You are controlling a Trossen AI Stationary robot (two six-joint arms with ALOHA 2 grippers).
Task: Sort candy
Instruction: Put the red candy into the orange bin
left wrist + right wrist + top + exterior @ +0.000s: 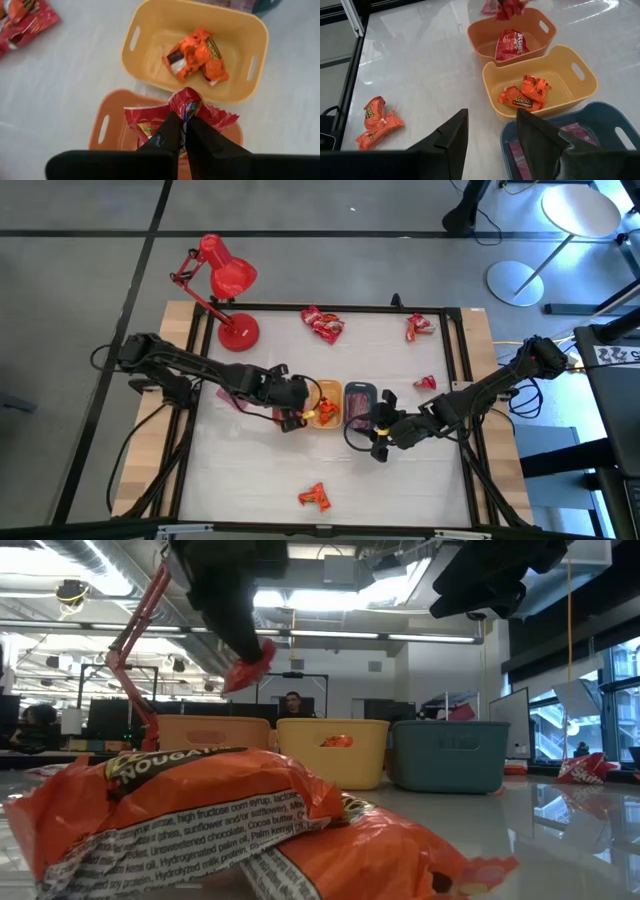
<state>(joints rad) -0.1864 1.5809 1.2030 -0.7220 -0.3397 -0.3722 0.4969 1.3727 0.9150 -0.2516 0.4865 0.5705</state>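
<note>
Red crinkly candy [182, 107] is pinched between the closed fingers of the left claw [182, 131], which hangs over the orange tray [107, 125]. One red candy [511, 44] lies already in that tray. Next to it, the yellow tray [250, 45] holds two orange candies [196, 54]. The right claw [490, 132] is partly open and empty above the grey tray [605, 117]. More candies lie loose on the white tabletop [250, 470]: near the front edge [315, 498] and at the far side [323, 324].
</note>
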